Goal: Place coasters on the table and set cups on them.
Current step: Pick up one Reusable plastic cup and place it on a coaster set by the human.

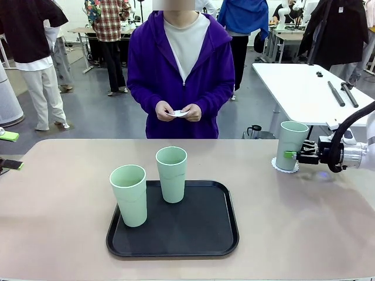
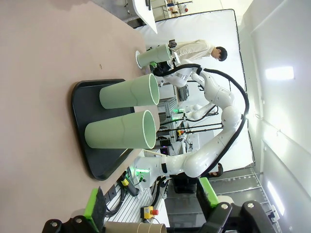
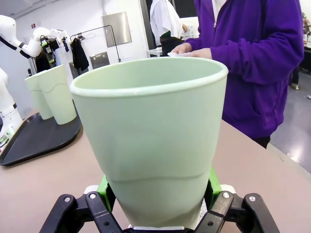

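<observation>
An upright cup [image 1: 292, 143] stands on a coaster [image 1: 276, 164] near the table's [image 1: 304, 222] right edge, flanked by the right gripper's [image 1: 290, 155] pads; whether it is clasped cannot be told.

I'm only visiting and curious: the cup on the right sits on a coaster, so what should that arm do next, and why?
Probably open the right gripper and draw it back. The cup stands upright on its coaster, the green pads at its sides. Two more cups wait on the tray.
</observation>
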`<control>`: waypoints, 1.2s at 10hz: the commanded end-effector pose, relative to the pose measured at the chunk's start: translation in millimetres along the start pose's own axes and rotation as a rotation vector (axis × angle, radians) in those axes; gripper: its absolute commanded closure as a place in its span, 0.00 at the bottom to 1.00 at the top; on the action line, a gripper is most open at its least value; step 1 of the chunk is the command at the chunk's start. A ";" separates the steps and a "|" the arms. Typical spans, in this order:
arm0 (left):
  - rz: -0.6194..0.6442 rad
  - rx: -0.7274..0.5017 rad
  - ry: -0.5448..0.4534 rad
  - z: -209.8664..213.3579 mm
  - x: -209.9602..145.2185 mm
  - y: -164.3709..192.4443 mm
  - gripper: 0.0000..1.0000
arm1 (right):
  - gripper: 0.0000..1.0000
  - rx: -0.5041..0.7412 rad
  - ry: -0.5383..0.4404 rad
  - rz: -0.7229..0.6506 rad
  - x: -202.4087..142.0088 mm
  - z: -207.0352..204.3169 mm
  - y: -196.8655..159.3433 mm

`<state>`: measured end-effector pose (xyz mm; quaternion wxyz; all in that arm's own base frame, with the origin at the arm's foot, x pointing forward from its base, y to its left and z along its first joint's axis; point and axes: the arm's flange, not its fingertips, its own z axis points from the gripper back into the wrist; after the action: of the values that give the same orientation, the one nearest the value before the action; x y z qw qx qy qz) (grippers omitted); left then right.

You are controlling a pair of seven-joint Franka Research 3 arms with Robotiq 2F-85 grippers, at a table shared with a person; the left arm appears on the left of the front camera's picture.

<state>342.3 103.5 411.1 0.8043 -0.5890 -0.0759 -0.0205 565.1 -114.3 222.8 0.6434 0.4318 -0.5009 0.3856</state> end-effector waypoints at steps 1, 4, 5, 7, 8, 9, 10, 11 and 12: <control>-0.016 -0.018 -0.009 0.1 0.8 -1.5 0.00 | 0.00 0.006 0.044 0.020 0.4 -2.0 -4.3; -0.016 -0.018 -0.009 0.1 0.8 -1.5 0.00 | 0.00 -0.022 0.082 0.034 1.5 -1.3 -2.0; -0.016 -0.018 -0.009 0.1 0.8 -1.5 0.00 | 0.00 -0.030 0.100 0.036 1.9 -1.2 -1.7; -0.016 -0.018 -0.009 0.1 0.8 -1.5 0.00 | 0.00 -0.044 0.168 0.017 3.0 -0.6 -1.1; -0.016 -0.018 -0.009 0.1 0.8 -1.5 0.00 | 0.00 -0.049 0.199 -0.006 2.9 0.0 -1.9; -0.016 -0.018 -0.009 0.1 0.8 -1.5 0.00 | 0.00 -0.039 0.224 -0.040 2.9 1.0 -2.4; -0.016 -0.018 -0.009 0.1 0.8 -1.5 0.00 | 0.00 -0.035 0.243 -0.052 1.2 2.2 -3.1; -0.016 -0.018 -0.009 0.1 0.8 -1.5 0.00 | 0.00 -0.036 0.262 -0.074 -0.1 3.3 -3.7; -0.016 -0.018 -0.009 0.1 0.8 -1.5 0.00 | 0.00 -0.033 0.280 -0.086 -0.7 4.8 -3.3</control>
<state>342.3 103.5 411.1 0.8043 -0.5890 -0.0759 -0.0205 565.5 -123.1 216.4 0.7175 0.3836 -0.4163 0.4059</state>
